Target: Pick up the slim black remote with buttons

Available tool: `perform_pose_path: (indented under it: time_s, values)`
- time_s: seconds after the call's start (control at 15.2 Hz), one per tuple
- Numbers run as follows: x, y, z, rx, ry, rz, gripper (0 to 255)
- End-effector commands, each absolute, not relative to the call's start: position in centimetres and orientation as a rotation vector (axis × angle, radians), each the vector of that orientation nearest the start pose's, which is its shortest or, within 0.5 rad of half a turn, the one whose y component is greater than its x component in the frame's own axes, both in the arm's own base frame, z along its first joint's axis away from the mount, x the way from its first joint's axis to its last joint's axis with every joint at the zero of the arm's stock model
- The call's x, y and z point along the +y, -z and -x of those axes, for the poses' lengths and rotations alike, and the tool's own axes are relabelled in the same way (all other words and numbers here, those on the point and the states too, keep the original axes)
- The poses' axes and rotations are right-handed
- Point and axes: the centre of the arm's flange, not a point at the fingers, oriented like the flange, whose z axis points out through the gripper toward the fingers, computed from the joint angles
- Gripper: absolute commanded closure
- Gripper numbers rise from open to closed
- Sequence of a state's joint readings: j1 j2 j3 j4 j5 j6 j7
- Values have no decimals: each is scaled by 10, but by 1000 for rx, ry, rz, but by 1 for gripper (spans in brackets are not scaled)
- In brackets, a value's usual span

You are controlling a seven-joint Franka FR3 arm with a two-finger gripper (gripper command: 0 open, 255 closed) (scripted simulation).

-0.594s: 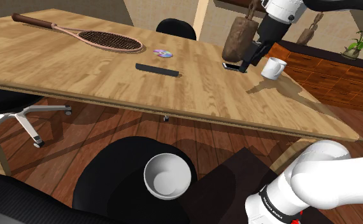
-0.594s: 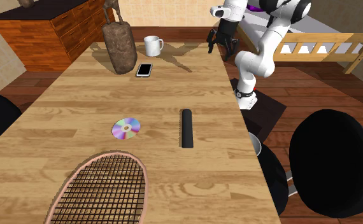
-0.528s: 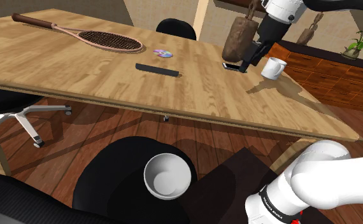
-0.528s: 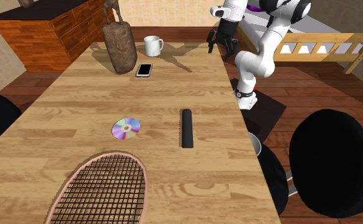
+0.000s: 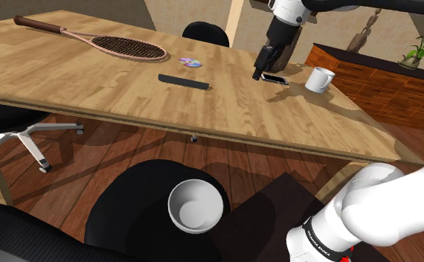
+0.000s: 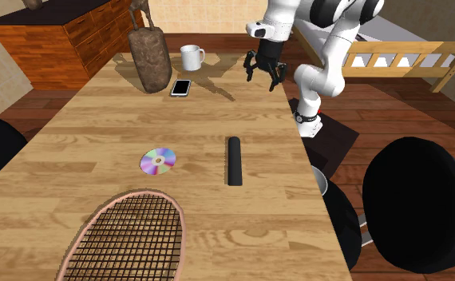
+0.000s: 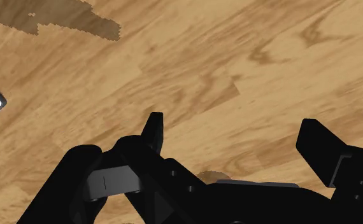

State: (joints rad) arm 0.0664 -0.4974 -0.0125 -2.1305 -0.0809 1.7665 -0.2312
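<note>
One gripper (image 6: 263,77) hangs over bare wood of the desk (image 5: 91,85), its two black fingers (image 7: 153,130) spread wide with nothing between them. Nearest to it lies one phone (image 6: 180,87), flat on the desk, near the gripper but apart from it. Just past the phone stand one white mug (image 6: 191,57) and one brown bag (image 6: 148,56).

One remote (image 6: 234,160) lies well apart from the gripper, farther down the desk away from the mug, flat and untouched. It is a slim, plain black bar, long and narrow, with rounded ends; its buttons cannot be made out. Beside the remote, on the side away from the desk's edge, lies one shiny disc (image 6: 158,161), apart from it. Farthest from the gripper, beyond remote and disc, lies one racket (image 5: 106,43) with a dark string bed and a pale frame.

Below the desk's edge, one white bowl (image 5: 197,206) rests on a black chair (image 5: 129,216).
</note>
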Motion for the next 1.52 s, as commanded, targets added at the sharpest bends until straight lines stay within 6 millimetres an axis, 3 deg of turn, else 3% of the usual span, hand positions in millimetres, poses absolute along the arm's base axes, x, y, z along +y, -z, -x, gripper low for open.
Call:
perform_pose_path:
  time_s: [0.0,0.46,0.99,1.32,1.45]
  values:
    - [22,-612,-439,-553,193,3173,0]
    - [59,-591,-524,-808,151,3115,0]
    - [117,-563,-611,-1092,102,3023,0]
    - [161,-544,-659,-1264,72,2952,0]
    - [166,-536,-664,-1284,68,2943,0]
